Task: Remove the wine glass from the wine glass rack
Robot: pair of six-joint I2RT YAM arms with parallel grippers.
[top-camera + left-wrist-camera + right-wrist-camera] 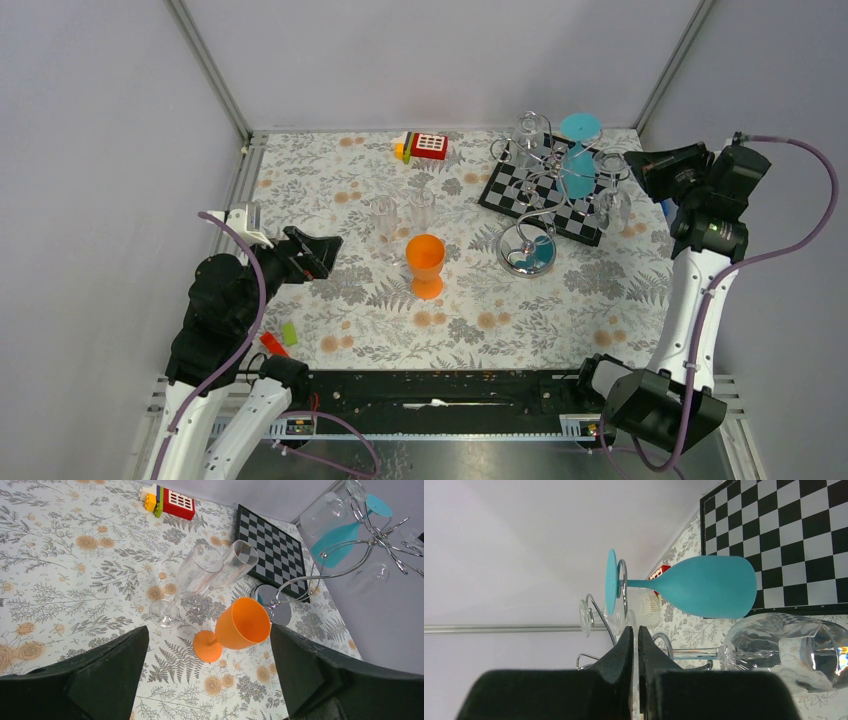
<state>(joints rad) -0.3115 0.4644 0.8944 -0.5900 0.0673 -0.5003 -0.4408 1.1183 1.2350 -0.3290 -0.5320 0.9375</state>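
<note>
1. Far right of the table, R gripper (635, 630) sits beside the wine glass rack (622, 580), jaws pressed shut; can't tell if a stem is pinched.
2. L gripper (209, 630) is near left, jaws wide, holding nothing.
3. Best approach, imo: pinch stem just under foot, slide it out along the wire arm, w/o bumping the clear glass (784, 647).
4. Teal wine glass (704, 586) hangs bowl-down, foot in a wire loop, opaque, over the checkered board (794, 535).
</note>
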